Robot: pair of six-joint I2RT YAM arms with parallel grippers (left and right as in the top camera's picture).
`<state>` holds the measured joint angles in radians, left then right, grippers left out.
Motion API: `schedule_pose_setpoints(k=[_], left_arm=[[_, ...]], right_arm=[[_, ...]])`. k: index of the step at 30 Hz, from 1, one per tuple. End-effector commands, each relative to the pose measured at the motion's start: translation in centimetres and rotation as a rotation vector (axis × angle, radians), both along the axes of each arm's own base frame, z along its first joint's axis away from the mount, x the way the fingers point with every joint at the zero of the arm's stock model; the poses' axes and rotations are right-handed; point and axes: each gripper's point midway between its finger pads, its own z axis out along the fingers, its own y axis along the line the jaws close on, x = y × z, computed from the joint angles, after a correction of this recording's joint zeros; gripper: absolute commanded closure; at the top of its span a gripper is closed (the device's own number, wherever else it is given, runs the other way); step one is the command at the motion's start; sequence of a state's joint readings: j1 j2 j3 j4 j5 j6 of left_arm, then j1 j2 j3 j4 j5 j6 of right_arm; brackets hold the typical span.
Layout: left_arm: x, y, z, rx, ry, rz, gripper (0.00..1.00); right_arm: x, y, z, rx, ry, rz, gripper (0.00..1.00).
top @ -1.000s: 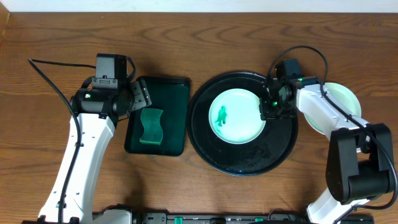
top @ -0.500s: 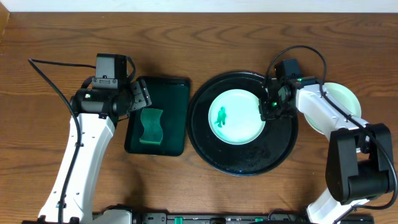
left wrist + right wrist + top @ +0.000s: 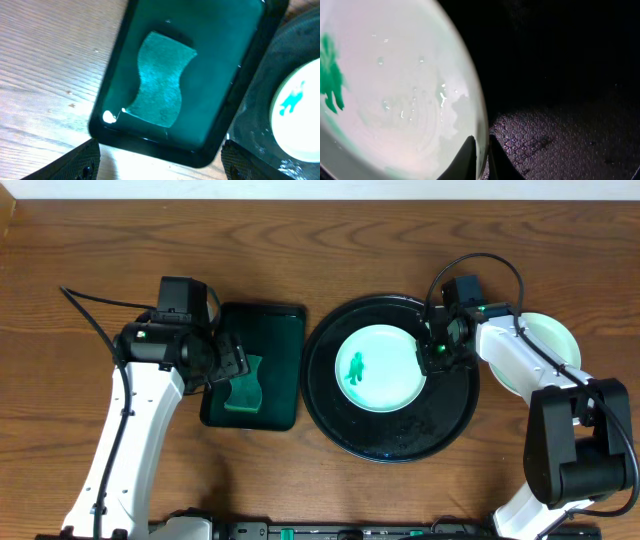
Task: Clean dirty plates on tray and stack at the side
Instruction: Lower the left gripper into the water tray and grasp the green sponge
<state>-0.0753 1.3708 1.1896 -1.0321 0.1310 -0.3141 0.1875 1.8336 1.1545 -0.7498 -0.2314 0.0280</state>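
A pale mint plate [image 3: 378, 367] with a green smear on its left side lies in the big black round tray [image 3: 392, 442]. My right gripper [image 3: 431, 357] is shut on this plate's right rim; the right wrist view shows the rim [image 3: 479, 120] pinched between the two fingers [image 3: 481, 160]. Another pale plate [image 3: 555, 340] lies on the table to the right of the tray, partly under my right arm. My left gripper [image 3: 232, 352] is open and empty above the dark green rectangular tray [image 3: 278, 330], over a green sponge [image 3: 242, 385]. In the left wrist view the sponge [image 3: 160, 77] lies in that tray.
The green rectangular tray [image 3: 220, 75] sits just left of the black tray's rim [image 3: 260, 125]. Wet drops cover the black tray floor [image 3: 570, 130]. Bare wooden table [image 3: 60, 420] lies to the far left and front.
My left gripper has moved a little right and forward, over the green tray's left side above the sponge. The right gripper and the plate have not moved.
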Motion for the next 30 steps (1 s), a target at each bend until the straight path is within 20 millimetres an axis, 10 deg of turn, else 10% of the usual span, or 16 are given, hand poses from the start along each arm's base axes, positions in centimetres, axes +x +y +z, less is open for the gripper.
schedule_pose_setpoints(k=[1,10,30], left_arm=[[-1.5,-1.3,-1.7,-0.034,0.062,-0.035,0.23],[-2.5,-1.5,-4.0,-0.027,0.097,-0.046,0.27],[-1.1,-1.7,-3.8,-0.028,0.042,-0.064,0.43]], right_arm=[[-0.2,0.7,0.1,0.0,-0.015,0.05,0.88],[0.1,0.9,0.2,0.003,-0.03,0.056,0.68],[-0.7,0.8,-0.8,0.007,-0.007,0.023,0.78]])
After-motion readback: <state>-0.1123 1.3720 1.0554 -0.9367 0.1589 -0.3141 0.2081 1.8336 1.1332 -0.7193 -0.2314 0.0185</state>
